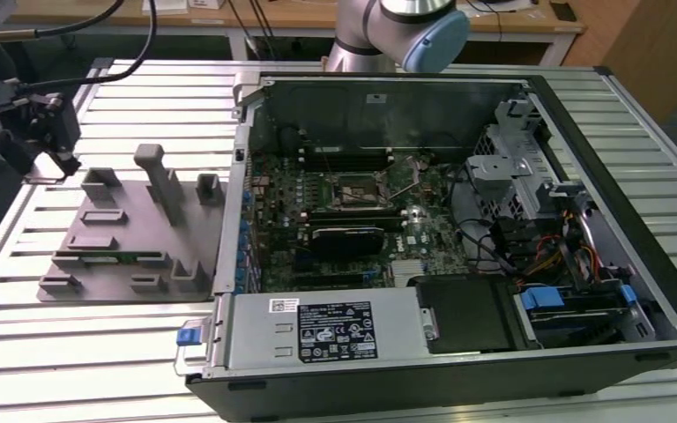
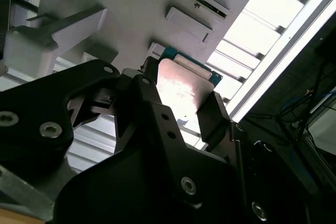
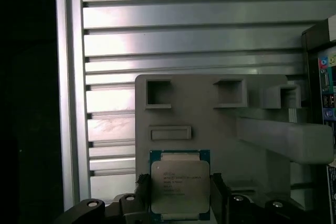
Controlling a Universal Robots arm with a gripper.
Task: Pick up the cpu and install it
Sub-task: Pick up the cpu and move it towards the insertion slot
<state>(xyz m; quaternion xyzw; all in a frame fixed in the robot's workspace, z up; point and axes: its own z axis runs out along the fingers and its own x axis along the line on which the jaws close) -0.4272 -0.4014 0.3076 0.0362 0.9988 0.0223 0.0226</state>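
Note:
The cpu (image 3: pixel 180 179) is a flat square chip with a silvery top and a thin blue-green edge. It sits between the black fingers (image 3: pixel 218 190) of my gripper (image 3: pixel 180 195), which is shut on its two opposite sides. In the second wrist view the cpu (image 2: pixel 185 90) is held a little way off the grey holder tray (image 2: pixel 131 9). In the exterior view my gripper (image 1: pixel 63 159) hangs over the table at the far left, just off the tray's (image 1: pixel 115 238) far left corner. The open computer case (image 1: pixel 457 220) lies to the exterior view's right, with the empty processor socket (image 1: pixel 354 188) on its motherboard.
The holder tray carries upright posts (image 1: pixel 159 176) and several small pockets. A black heatsink block (image 1: pixel 345 238) lies on the motherboard in front of the socket. Cables and drive bays (image 1: pixel 550 220) crowd the case's right side. The arm's base (image 1: pixel 398 35) stands behind the case.

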